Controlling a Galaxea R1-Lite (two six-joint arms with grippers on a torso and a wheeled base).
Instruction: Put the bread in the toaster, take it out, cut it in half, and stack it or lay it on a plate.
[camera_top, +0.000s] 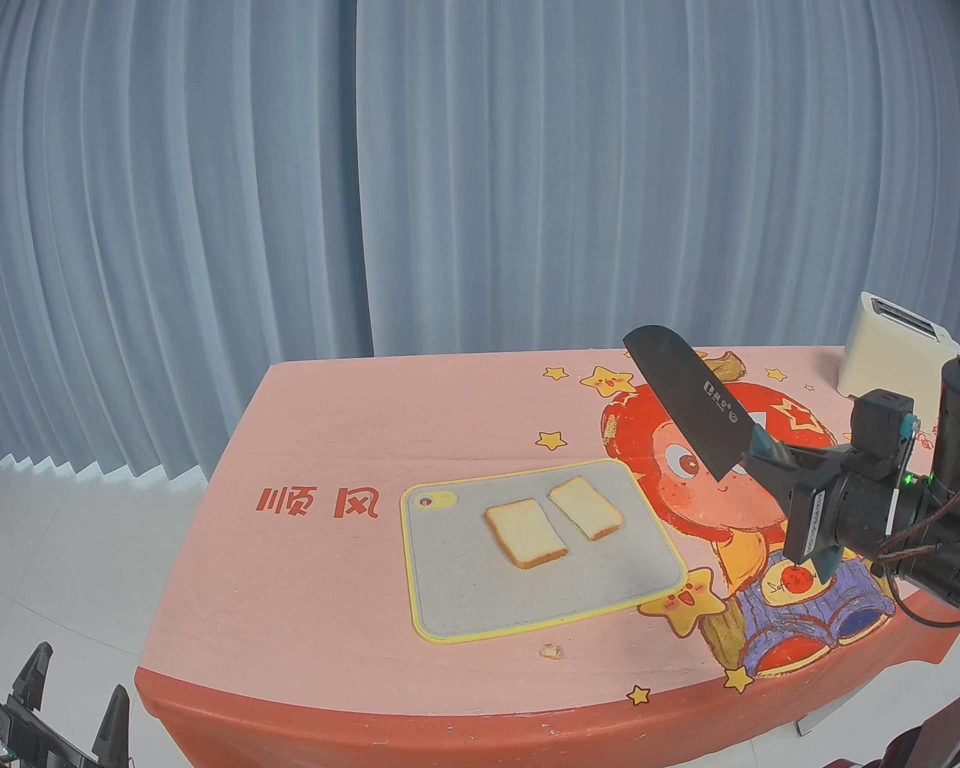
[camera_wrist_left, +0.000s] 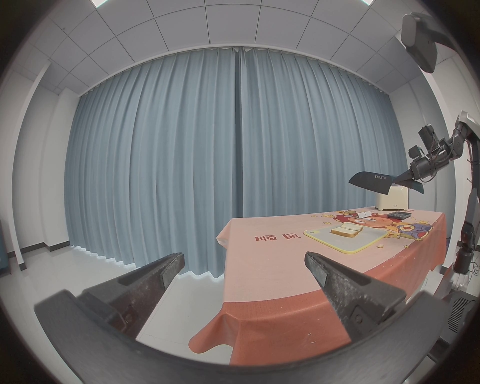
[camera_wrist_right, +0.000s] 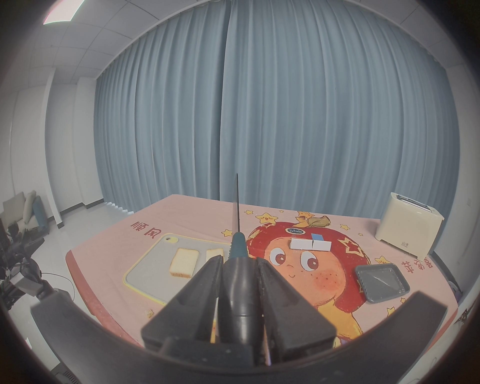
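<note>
The right end effector (camera_wrist_right: 239, 267) is clamped on the handle of a knife (camera_top: 695, 395) and holds it in the air over the right part of the desk (camera_top: 330, 600), just right of the cutting board (camera_top: 470, 590). The dark blade slants up toward the curtain (camera_top: 400, 150). On the grey, yellow-rimmed board lie 2 pieces side by side and slightly apart: 1 bread half (camera_top: 526, 532) nearer the middle, and the other (camera_top: 586, 507) toward the far right corner. A crumb (camera_top: 550, 651) sits on the cloth just in front of the board. Farther right, a dark tray (camera_wrist_right: 382, 282) lies flat, well apart from the bread. Behind it the cream toaster (camera_top: 895, 355) stands at the far right corner, its top slot too foreshortened to see into. The left end effector (camera_wrist_left: 243, 260) hangs with its fingers spread wide and nothing between them, low off the desk's near left corner.
</note>
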